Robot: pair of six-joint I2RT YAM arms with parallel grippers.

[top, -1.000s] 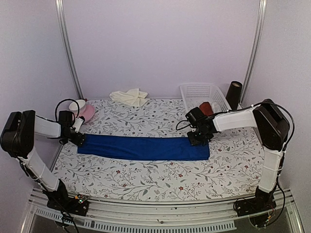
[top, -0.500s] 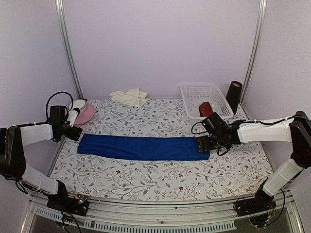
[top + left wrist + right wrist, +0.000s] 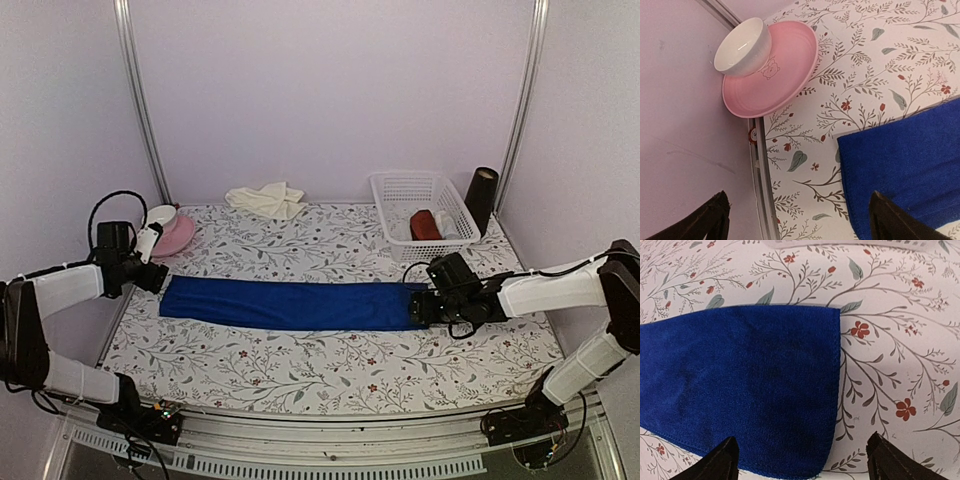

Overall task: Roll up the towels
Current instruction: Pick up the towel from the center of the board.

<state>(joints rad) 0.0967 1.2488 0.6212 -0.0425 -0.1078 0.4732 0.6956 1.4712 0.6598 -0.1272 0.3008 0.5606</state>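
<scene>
While I watch from the overhead camera, the blue towel [image 3: 290, 303] lies flat as a long strip across the middle of the bench [image 3: 330, 375], running from 9 o'clock to 3 o'clock. My left end effector [image 3: 152, 276] is raised at the strip's 9 o'clock end, just off its corner. The right end effector [image 3: 418, 307] is at the 3 o'clock end, over that short edge. The cream towel [image 3: 266, 198] lies crumpled at the far edge, about 12 o'clock, well apart from both arms. A pink plate [image 3: 180, 236] carrying a white bowl [image 3: 160, 216] sits at 10 o'clock. A white basket [image 3: 400, 188] holding a dark red roll [image 3: 424, 224] stands at 2 o'clock, a black cylinder [image 3: 481, 198] just beside it.

From the left wrist camera, the fingers [image 3: 710, 220] are spread wide with nothing between them. The towel's corner shows at 4 o'clock under one fingertip, and the other fingertip hangs past the bench's edge.

From the right wrist camera, the fingers [image 3: 717, 462] stand wide and grip nothing. The towel's short end fills the view from 9 o'clock to centre, its near corner at 6 o'clock between the fingertips.
</scene>
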